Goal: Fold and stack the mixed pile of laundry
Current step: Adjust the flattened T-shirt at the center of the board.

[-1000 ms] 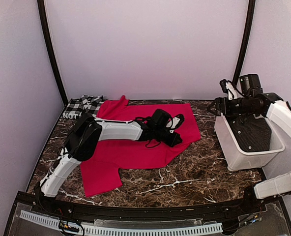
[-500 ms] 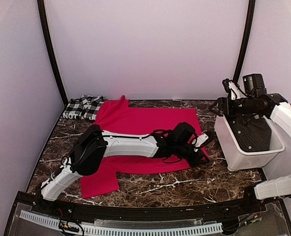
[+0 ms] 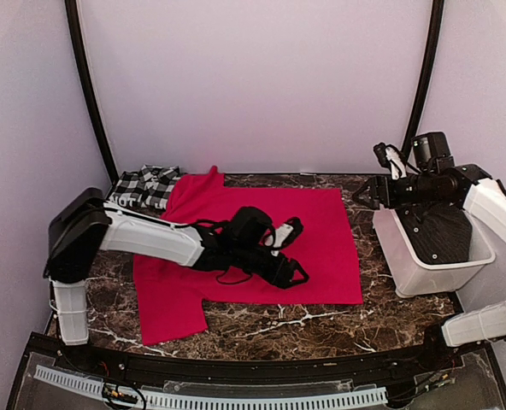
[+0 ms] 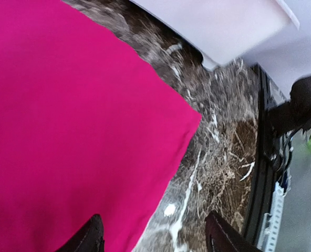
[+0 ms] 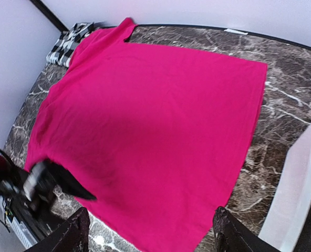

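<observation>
Top external view: red garment (image 3: 330,248) spread flat on the marble table (image 3: 355,323); checked garment (image 3: 146,185) bunched at the back left corner, touching the red one's edge. Left gripper (image 3: 297,250) over the red cloth, jaws spread, holding nothing; right gripper (image 3: 369,176) raised beside the white bin (image 3: 415,269), jaws wide, empty

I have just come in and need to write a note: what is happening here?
The left end effector hangs open and empty over the red garment, spread flat on the table. The right end effector, also open and empty, hovers near the white bin. The checked garment lies bunched in the far left corner.
</observation>
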